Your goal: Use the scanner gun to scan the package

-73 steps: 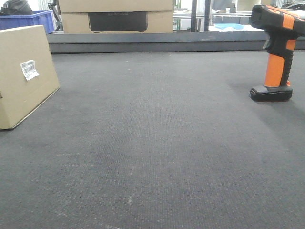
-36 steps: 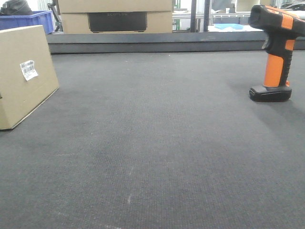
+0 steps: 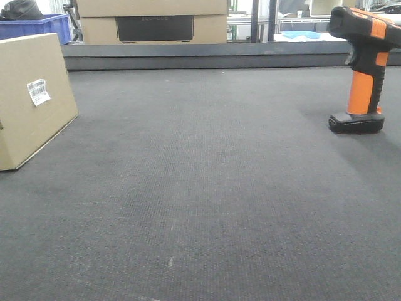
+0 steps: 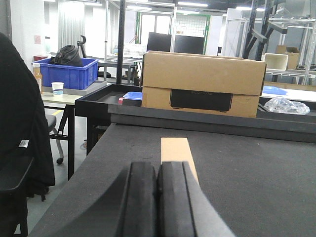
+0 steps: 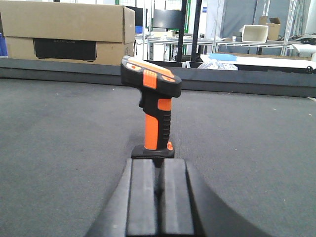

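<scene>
The package, a plain tan box with a small white barcode label, stands at the left of the dark mat. In the left wrist view its top shows as a tan strip just beyond my left gripper, which is shut with nothing in it. The scanner gun, with a black head and orange handle, stands upright on its base at the right. It also rises directly ahead of my right gripper as the scanner gun, a short way off. That gripper is shut and empty. Neither gripper shows in the front view.
Stacked larger cardboard boxes with a dark panel sit behind the mat's raised black back edge. A blue bin stands at the back left. A chair with a dark jacket is off the mat's left side.
</scene>
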